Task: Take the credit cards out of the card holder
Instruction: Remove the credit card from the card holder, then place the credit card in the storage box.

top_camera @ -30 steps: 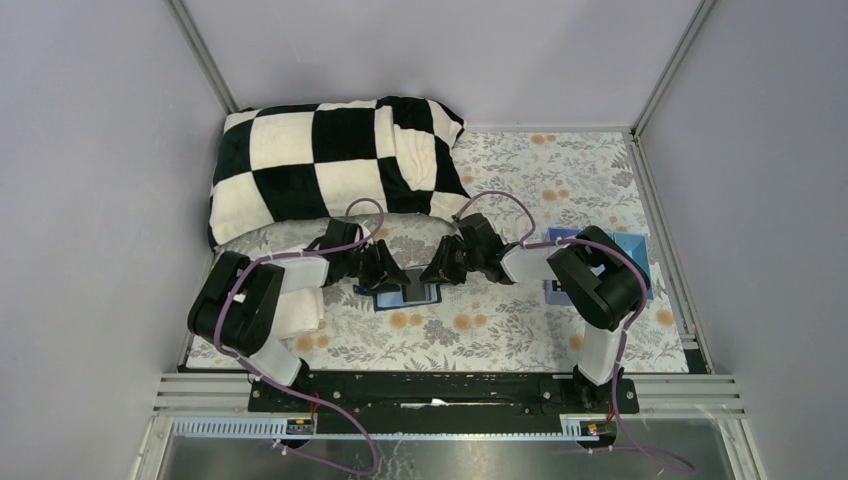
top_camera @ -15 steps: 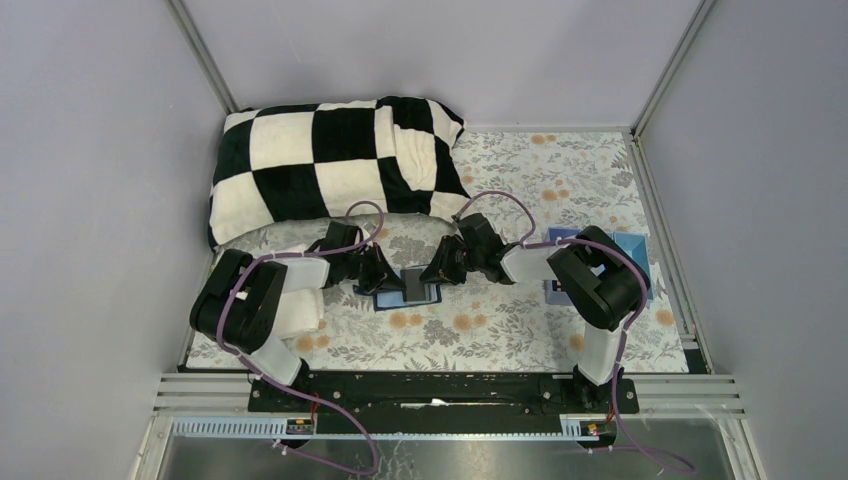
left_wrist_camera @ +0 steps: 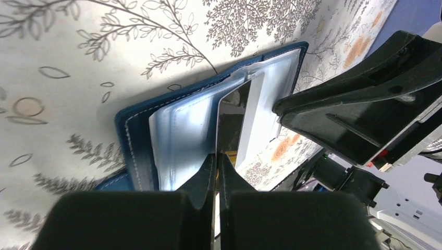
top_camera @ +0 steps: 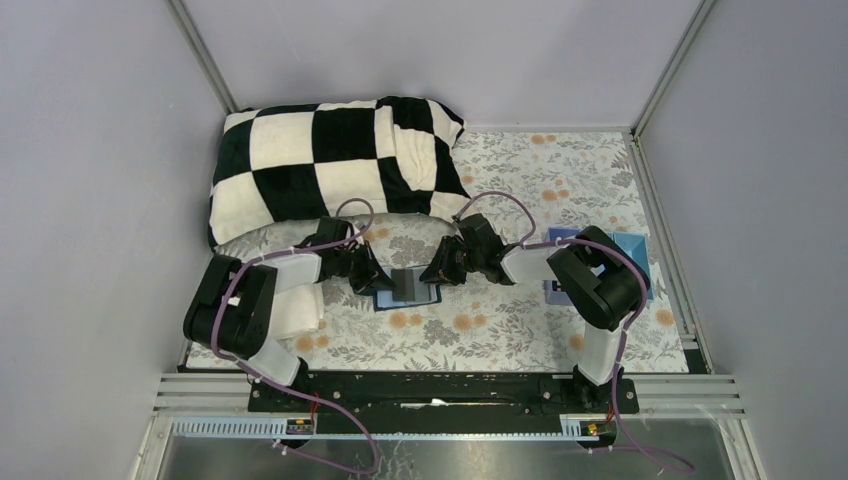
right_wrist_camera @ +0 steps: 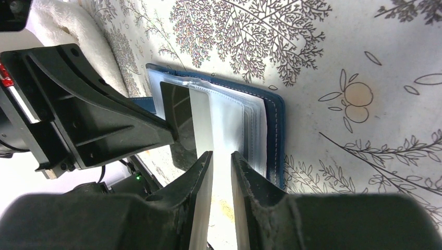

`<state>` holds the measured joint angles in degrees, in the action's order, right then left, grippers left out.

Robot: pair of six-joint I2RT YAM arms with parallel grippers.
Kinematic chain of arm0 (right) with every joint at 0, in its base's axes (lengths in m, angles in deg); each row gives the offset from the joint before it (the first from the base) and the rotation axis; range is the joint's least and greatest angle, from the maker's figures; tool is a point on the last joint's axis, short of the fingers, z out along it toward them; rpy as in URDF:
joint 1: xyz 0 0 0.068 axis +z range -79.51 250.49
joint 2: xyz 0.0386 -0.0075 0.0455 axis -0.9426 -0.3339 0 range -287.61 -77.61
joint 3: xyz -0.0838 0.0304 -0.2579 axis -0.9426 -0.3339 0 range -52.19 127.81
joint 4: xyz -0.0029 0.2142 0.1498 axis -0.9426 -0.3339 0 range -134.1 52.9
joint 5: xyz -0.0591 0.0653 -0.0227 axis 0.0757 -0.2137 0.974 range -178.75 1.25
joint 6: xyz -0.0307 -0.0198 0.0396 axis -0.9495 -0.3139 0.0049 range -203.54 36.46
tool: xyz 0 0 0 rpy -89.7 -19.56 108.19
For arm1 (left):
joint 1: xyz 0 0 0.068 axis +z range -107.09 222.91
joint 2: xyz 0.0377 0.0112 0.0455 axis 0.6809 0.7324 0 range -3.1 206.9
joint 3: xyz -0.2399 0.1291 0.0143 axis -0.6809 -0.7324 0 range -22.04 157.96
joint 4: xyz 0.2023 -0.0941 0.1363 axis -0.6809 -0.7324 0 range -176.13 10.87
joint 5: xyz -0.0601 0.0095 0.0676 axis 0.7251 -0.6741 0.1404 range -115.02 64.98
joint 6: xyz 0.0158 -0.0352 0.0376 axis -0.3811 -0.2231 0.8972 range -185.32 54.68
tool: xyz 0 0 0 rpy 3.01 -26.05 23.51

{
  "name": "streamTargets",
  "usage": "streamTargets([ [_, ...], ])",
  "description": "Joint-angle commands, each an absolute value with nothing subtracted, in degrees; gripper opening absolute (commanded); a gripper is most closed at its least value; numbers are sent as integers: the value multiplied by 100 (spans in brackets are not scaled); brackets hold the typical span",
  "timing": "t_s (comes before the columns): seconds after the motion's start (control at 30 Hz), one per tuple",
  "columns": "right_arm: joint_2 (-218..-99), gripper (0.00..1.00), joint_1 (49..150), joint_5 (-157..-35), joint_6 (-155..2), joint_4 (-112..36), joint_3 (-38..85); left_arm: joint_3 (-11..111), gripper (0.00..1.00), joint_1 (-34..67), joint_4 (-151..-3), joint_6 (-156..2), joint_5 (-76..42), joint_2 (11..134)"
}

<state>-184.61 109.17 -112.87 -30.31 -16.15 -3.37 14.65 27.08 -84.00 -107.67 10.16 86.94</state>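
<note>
Two hands meet over the holder (top_camera: 434,297), which lies open on the flowered bench (top_camera: 560,180) between the arms. All of the last second's change is on the left. The left hand (top_camera: 379,279), about half open a moment ago, has gone fully shut, and its arm has drawn slightly back toward its own side. From above, the grey card (top_camera: 408,285) now shows broader than it did, spreading toward that hand. I take that to mean the first card is caught and starting to slide out, though it has not left its pocket. The right hand (top_camera: 428,275) has not altered: fingers narrowly apart, at the holder's other edge. The overhead view gives the layout but hides both grips under black housings. The left wrist camera fills that in, showing the fingertips pressed together on the near edge of a dark, glossy card that rises out of a clear pocket, with navy cover below. The right wrist camera shows what neither other view does. A pale plastic leaf of the holder runs between the right fingers (right_wrist_camera: 200,172), which stand apart over it and do not clamp it.
</note>
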Motion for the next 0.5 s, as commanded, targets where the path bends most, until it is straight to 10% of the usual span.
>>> streamTargets([
  [0.0,-18533,27,10962,-11125,-3168,-2120,-538,1812,0,2869,-9155,-10291,524,8367],
  [0.2,-18218,31,10952,-11196,-3409,-2328,-406,2418,0,2964,-10023,-9772,283,7955],
  [0.47,-17273,60,10849,-11382,-3782,-2422,-173,3172,0,2964,-10595,-9207,979,7609],
])
